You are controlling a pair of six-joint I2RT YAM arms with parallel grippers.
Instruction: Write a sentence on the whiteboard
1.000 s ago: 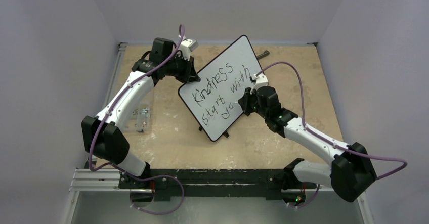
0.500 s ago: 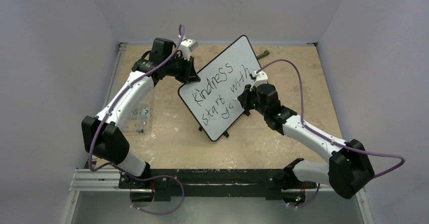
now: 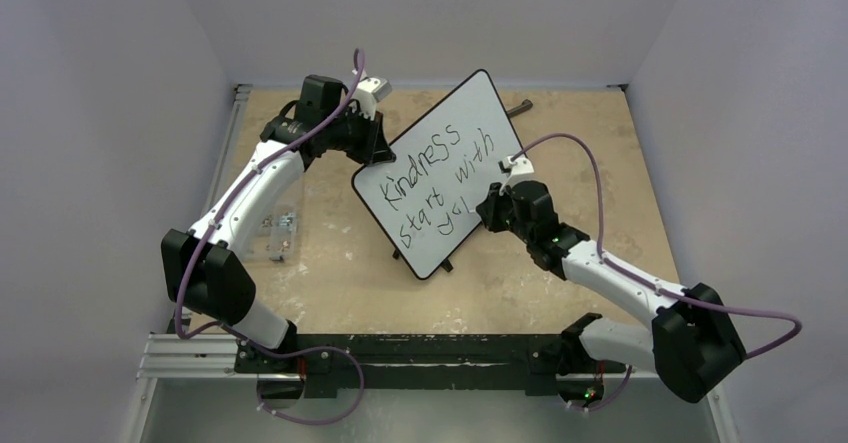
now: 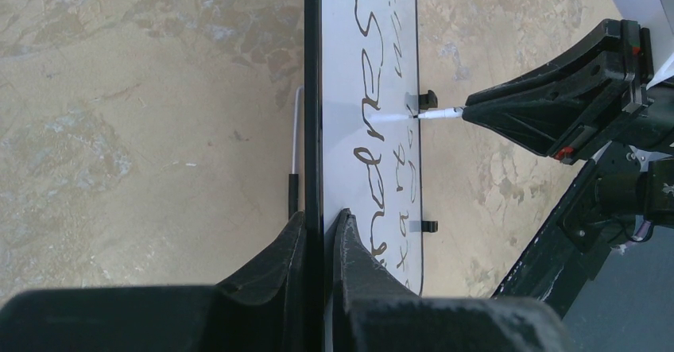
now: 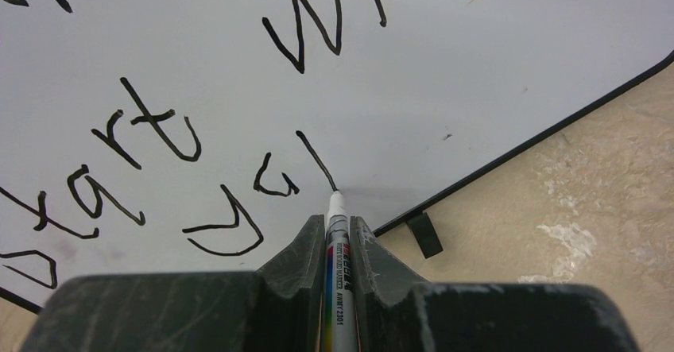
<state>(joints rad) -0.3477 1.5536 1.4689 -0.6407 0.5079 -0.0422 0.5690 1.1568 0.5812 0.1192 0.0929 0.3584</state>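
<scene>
The whiteboard [image 3: 478, 111] stands propped on its black feet near the middle of the counter [image 3: 330, 263], set diagonally between the two arms. The left claw [image 4: 320, 223] is closed on the board's left rim, one finger on each face. The right claw [image 5: 338, 225] is closed around a marker [image 5: 337, 261], whose tip touches the board at the foot of a slanted stroke. The sentence [image 3: 430, 175] reads "Kindness start with"; a few letters stand on a third line.
</scene>
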